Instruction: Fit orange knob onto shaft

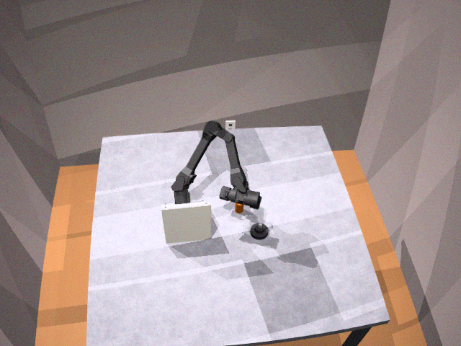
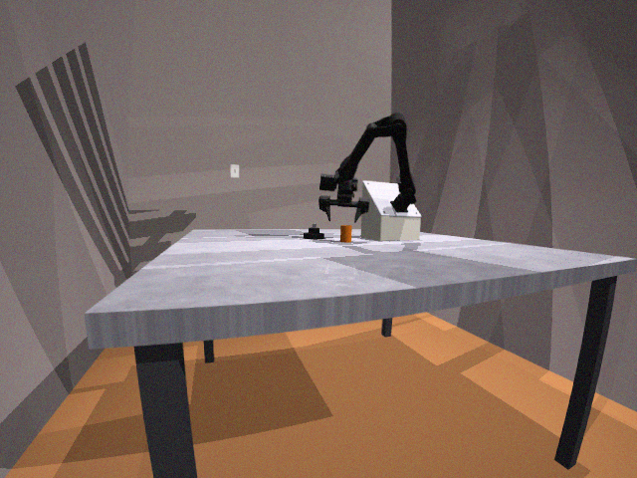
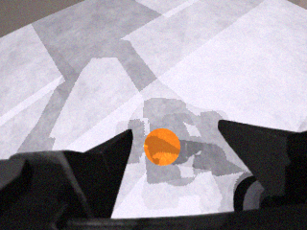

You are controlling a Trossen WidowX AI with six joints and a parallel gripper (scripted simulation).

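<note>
The orange knob [image 1: 238,207] [image 2: 345,233] [image 3: 162,147] stands upright on the table top, seen from above in the wrist view as an orange disc. My gripper [image 2: 343,209] [image 3: 174,128] hangs straight above the knob, fingers wide open, clear of it with a gap below the fingertips. In the top view the knob shows just in front of the gripper body. The black round pedestal [image 1: 259,231] [image 2: 313,234] with the short silver shaft [image 1: 259,225] [image 2: 313,226] stands apart from the knob, a short way to its front right in the top view.
A pale box with a slanted top [image 1: 186,224] [image 2: 389,218] stands by the arm's base, close to the left of the knob in the top view. The grey table [image 1: 186,298] [image 2: 309,288] spreads wide around them.
</note>
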